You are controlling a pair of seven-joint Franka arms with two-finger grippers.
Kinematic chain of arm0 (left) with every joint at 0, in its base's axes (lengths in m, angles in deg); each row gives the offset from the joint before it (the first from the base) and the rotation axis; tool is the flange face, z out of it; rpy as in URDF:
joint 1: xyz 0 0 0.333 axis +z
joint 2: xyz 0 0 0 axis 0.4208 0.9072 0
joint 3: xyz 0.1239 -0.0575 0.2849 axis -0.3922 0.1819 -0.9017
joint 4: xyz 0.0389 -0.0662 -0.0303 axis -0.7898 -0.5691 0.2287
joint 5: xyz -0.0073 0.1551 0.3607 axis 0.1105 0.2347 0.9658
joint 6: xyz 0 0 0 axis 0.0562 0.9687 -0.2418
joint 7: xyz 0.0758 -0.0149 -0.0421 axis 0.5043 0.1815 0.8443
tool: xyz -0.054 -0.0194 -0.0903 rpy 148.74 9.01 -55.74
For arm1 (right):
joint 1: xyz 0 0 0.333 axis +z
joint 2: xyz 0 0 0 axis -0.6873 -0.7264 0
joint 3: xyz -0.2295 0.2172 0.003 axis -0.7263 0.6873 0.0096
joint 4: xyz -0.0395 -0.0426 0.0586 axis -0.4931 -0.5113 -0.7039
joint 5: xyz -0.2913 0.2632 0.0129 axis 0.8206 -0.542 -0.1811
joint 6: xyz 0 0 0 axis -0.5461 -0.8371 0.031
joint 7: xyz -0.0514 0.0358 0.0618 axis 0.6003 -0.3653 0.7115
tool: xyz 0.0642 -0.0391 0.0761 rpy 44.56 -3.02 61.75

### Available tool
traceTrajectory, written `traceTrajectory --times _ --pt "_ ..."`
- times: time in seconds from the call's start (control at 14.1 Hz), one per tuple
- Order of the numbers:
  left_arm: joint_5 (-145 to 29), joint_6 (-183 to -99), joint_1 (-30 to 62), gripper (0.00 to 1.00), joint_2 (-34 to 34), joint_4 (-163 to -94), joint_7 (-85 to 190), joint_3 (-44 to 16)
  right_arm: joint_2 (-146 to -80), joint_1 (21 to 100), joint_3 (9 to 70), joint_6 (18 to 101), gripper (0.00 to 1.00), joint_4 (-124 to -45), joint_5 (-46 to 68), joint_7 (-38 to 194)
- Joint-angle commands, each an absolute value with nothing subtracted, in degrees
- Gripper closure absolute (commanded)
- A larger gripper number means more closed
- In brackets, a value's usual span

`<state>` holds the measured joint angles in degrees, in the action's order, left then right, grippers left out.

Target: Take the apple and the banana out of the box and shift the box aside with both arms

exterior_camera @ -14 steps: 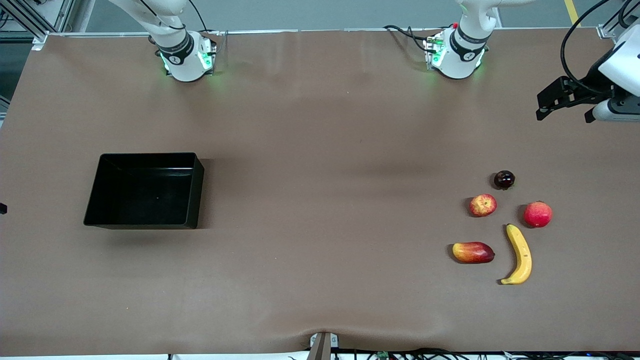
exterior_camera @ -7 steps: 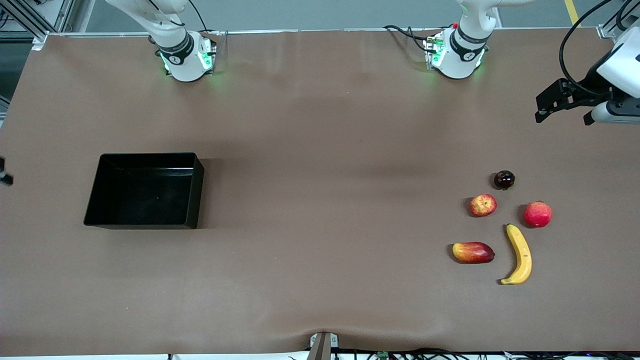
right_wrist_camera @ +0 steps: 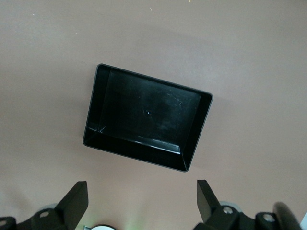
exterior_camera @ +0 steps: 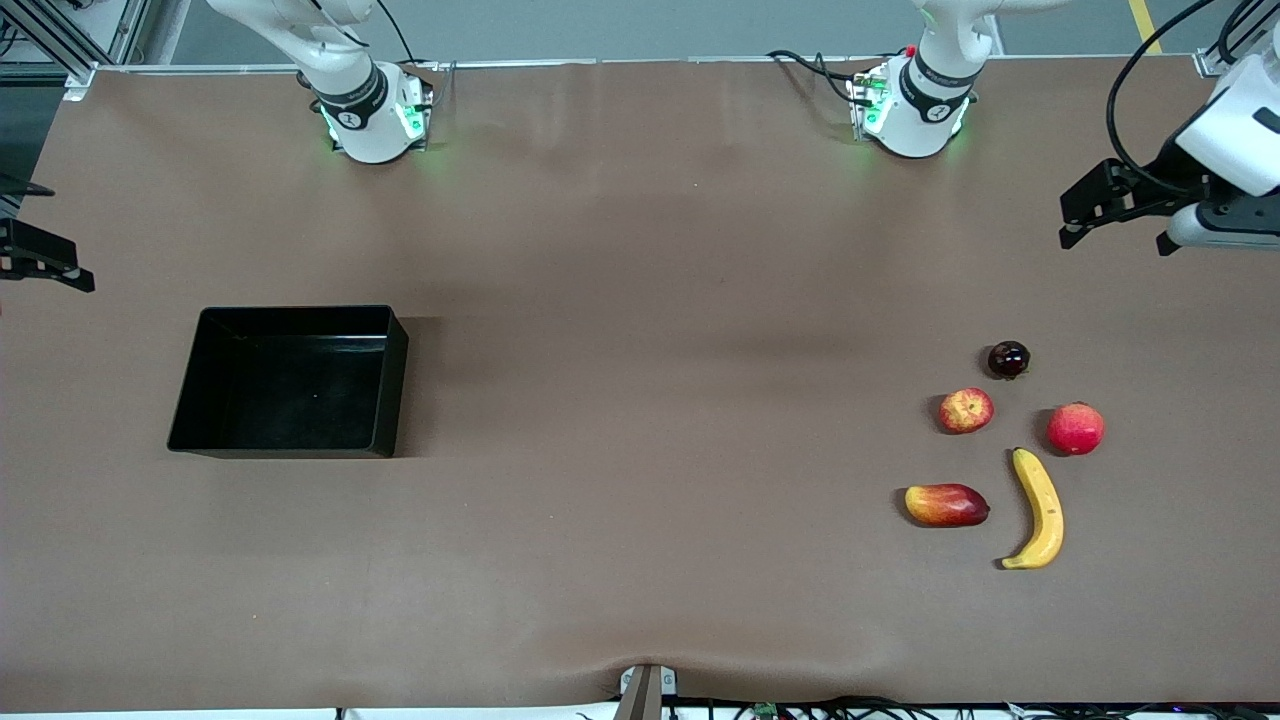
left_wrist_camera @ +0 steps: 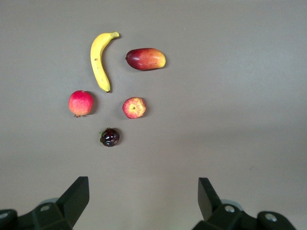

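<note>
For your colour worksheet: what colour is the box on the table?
Glossy black box, seen best in the right wrist view.

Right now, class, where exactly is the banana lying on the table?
In the front view the banana lies toward the left arm's end of the table, beside the mango and nearer the camera than the apple.

A wide table (exterior_camera: 620, 300) under a smooth brown cover fills the view — grey floor along its top edge, a yellow floor line (exterior_camera: 1142, 22), aluminium framing (exterior_camera: 40, 30) at one corner.
</note>
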<state>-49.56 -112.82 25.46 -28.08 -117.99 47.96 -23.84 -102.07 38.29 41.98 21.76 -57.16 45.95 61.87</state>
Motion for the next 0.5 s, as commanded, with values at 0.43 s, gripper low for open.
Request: traceTrajectory --times 0.43 --pt "-50.6 -113.2 25.9 0.0 -28.0 -117.8 47.8 -23.4 -87.4 39.0 42.4 32.1 0.0 -77.8 46.2 68.0"
